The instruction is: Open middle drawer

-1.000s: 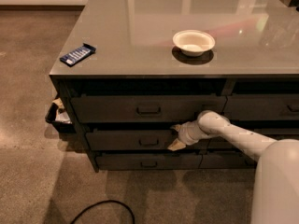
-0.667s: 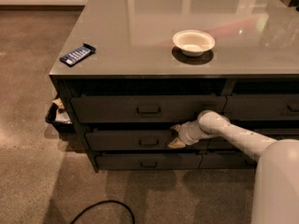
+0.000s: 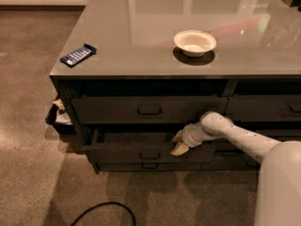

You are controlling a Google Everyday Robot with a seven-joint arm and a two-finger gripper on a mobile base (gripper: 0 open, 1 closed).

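The middle drawer (image 3: 122,153) is the dark grey, mid-height front in the left column, with a small loop handle (image 3: 149,155) at its centre. It stands a little out from the cabinet, forward of the drawer above it. My gripper (image 3: 178,143) is at the drawer's top edge, just right of the handle and not on it. Its two tan fingertips (image 3: 180,149) stand apart, one above the other, with nothing held. My white arm (image 3: 235,135) reaches in from the lower right.
The taller top drawer (image 3: 149,109) is above and the slim bottom drawer (image 3: 149,165) below. A white bowl (image 3: 194,42) and a blue packet (image 3: 78,54) lie on the grey counter top (image 3: 141,27). A black bin (image 3: 57,117) stands at the cabinet's left. A black cable (image 3: 106,210) lies on the floor.
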